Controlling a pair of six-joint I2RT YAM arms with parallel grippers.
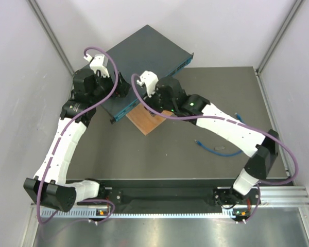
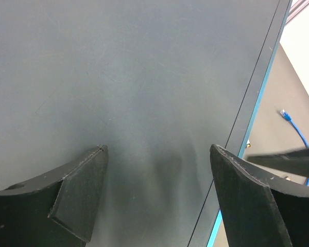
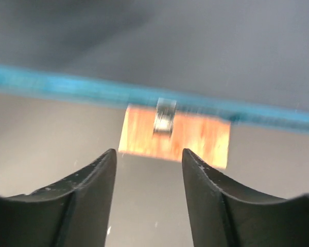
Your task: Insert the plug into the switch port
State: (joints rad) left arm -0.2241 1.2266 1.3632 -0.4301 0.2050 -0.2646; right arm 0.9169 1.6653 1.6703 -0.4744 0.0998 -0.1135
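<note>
The switch (image 1: 144, 54) is a flat dark teal box lying slantwise at the back of the table, its bright blue front face (image 1: 124, 108) turned to the right front. The plug (image 1: 197, 141) ends a thin blue cable (image 1: 216, 151) that lies loose on the table at the right, far from both grippers. It also shows in the left wrist view (image 2: 284, 113). My left gripper (image 2: 158, 149) is open and empty, close above the switch's top (image 2: 123, 77) near its front edge. My right gripper (image 3: 149, 152) is open and empty, in front of the blue face (image 3: 92, 87).
An orange-brown wooden square (image 1: 147, 119) lies under the switch's front edge; it shows in the right wrist view (image 3: 195, 136) with a small grey metal piece (image 3: 165, 116) above it, sticking out of the switch's blue front face. Grey walls close in the table on the left, back and right.
</note>
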